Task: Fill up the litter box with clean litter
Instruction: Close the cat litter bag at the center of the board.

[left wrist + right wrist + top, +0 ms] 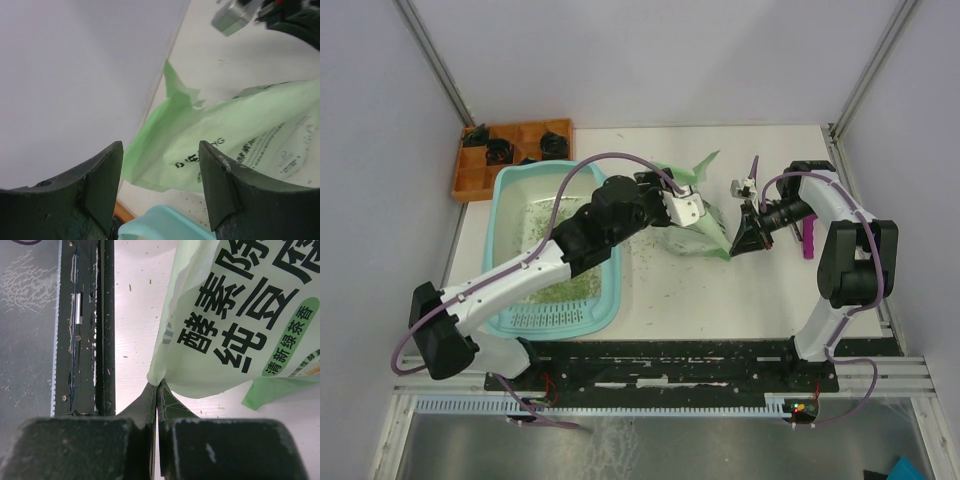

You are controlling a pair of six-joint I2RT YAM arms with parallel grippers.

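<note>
The litter box (560, 318) holds a thin scatter of litter (575, 288). Just right of it, the right gripper (156, 385) is pinched tight on a corner of the printed litter bag (240, 315). Nearer the box, the left gripper (160, 150) gapes wide, holding nothing. Beyond the box sits an orange tray (470, 180).

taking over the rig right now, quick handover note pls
left gripper: open, empty, close by the bag.
right gripper: shut on the bag's edge; the bag is to the right of the litter box.
Done: some litter is in the box, floor only partly covered; stray grains on the table.
To do: probably pour in more.
</note>
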